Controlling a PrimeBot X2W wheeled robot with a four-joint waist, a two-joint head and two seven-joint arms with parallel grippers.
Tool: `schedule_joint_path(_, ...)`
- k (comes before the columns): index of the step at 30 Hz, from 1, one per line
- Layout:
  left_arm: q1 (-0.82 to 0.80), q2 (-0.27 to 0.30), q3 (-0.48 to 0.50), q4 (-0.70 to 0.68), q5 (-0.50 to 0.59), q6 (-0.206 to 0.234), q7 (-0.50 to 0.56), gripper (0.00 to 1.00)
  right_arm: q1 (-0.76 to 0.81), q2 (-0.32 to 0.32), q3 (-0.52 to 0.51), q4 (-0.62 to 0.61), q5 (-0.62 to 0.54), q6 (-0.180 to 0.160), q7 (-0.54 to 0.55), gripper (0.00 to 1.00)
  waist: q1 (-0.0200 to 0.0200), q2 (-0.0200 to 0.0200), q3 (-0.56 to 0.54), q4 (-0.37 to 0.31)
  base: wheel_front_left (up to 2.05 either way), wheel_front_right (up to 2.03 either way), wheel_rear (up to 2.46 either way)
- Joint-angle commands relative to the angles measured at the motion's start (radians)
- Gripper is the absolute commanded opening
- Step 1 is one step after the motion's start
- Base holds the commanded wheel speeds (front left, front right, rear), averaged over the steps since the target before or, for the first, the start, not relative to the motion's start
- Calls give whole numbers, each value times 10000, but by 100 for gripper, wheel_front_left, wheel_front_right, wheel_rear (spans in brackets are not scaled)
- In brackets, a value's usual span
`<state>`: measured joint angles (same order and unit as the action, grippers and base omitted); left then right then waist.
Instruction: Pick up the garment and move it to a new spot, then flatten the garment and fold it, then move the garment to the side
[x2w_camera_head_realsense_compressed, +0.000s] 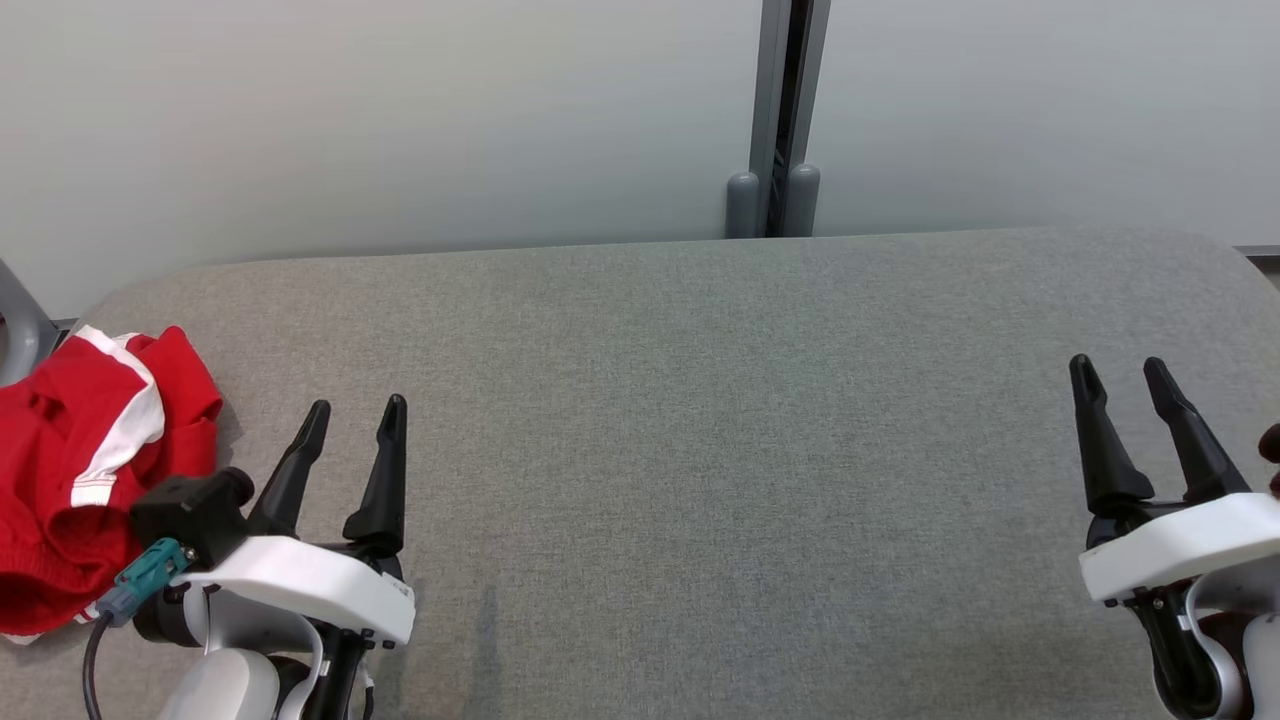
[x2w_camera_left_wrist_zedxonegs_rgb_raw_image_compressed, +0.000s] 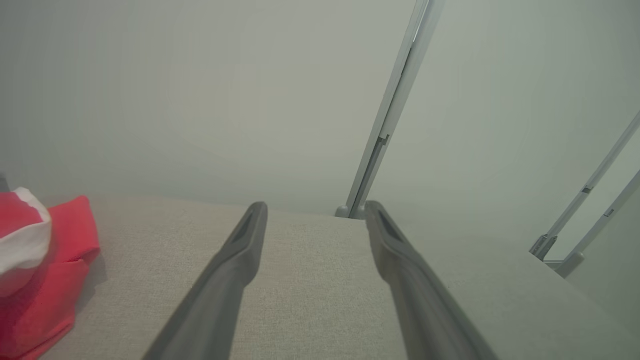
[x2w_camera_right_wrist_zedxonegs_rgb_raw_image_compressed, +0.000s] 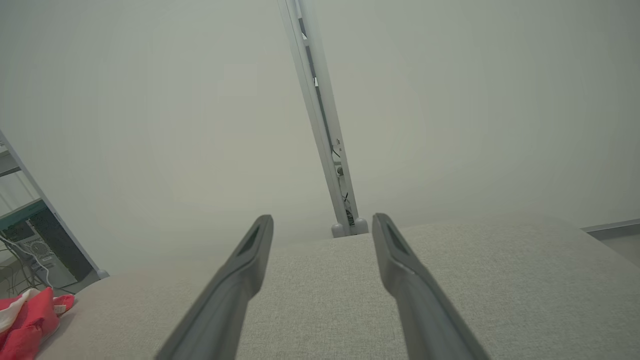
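The garment (x2w_camera_head_realsense_compressed: 85, 480) is a crumpled red piece with white stripes, lying at the far left edge of the grey fabric table (x2w_camera_head_realsense_compressed: 700, 450). It also shows at the left edge of the left wrist view as the garment (x2w_camera_left_wrist_zedxonegs_rgb_raw_image_compressed: 40, 270) and at the lower left of the right wrist view as the garment (x2w_camera_right_wrist_zedxonegs_rgb_raw_image_compressed: 27, 320). My left gripper (x2w_camera_head_realsense_compressed: 355, 415) stands open just right of the garment, fingers apart and empty. At the table's right side my right gripper (x2w_camera_head_realsense_compressed: 1120, 372) is open and empty too, far from the cloth.
A pale wall runs behind the table, with a grey vertical post (x2w_camera_head_realsense_compressed: 775, 120) at its back edge. A shelf with cables (x2w_camera_right_wrist_zedxonegs_rgb_raw_image_compressed: 30, 245) stands off the table's left end. A dark object (x2w_camera_head_realsense_compressed: 1270, 455) pokes in at the right edge.
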<state>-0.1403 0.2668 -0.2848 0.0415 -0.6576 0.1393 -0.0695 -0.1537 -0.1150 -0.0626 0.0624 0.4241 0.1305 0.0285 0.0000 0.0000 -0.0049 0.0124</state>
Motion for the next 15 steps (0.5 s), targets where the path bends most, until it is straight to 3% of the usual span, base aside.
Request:
schedule_joint_path(1,-15,103,34,-154,252,87,39,100,-24,-65,58,-134,-243,3,-91,100,0,0,-2,3,0,0,0)
schedule_joint_path(15,210,235,-17,-147,1253,493,101,100,159,80,397,228,-1301,2,-216,100,0,0,-6,-10,0,0,0)
